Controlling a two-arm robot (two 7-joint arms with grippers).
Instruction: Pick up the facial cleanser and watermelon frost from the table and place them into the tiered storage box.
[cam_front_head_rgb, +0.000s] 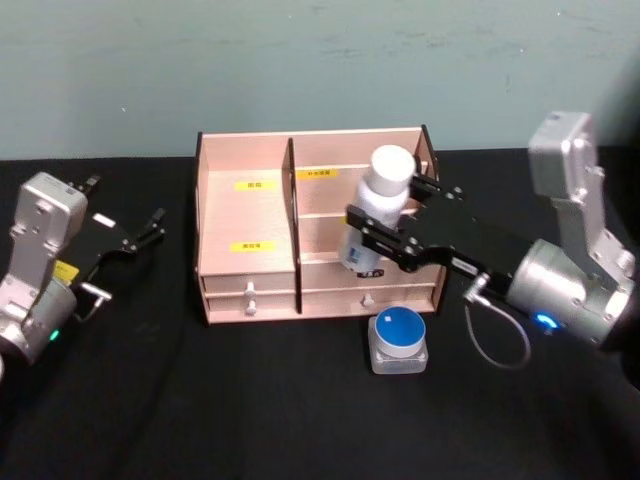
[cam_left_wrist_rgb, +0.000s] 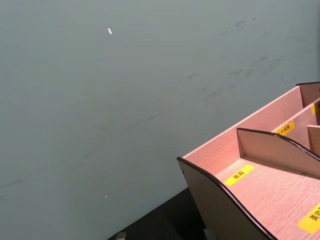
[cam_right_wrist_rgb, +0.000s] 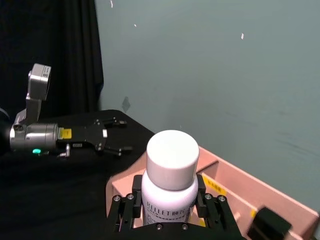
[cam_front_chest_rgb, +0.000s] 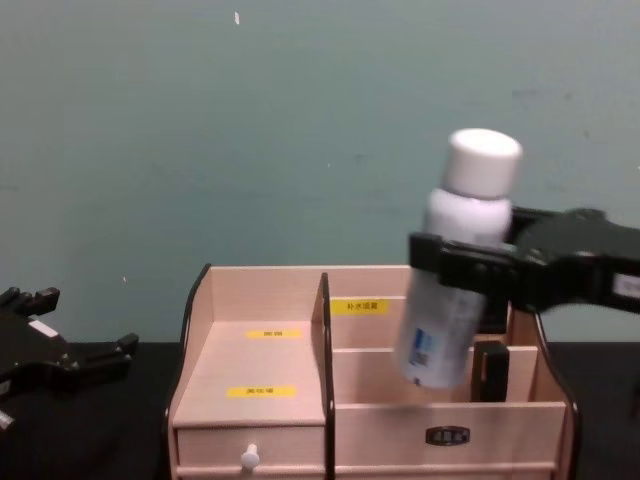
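The right end effector has its fingers closed tight around the middle of the facial cleanser, a white bottle with a white cap. It holds the bottle up in the air over the right half of the tiered storage box. The bottle leans a little, cap up. So I think the job is at the putting-in step for the first thing. The next move looks like going down slowly, getting the bottle straight, and letting go only when its bottom sits on a shelf. The bottle has the tall middle wall on one side. On the other side is the curved end wall, which is near the black fingers, so there is not much room to wiggle sideways. The little steps inside could catch the bottom edge. Above the box it is all open, so up is the safe way out. A small pot with a blue lid, which I take to be the watermelon frost, sits on the black counter just in front of the box, under the right arm. It has yet to be picked up. The left end effector rests far off to the left with its fingers spread and nothing in them.
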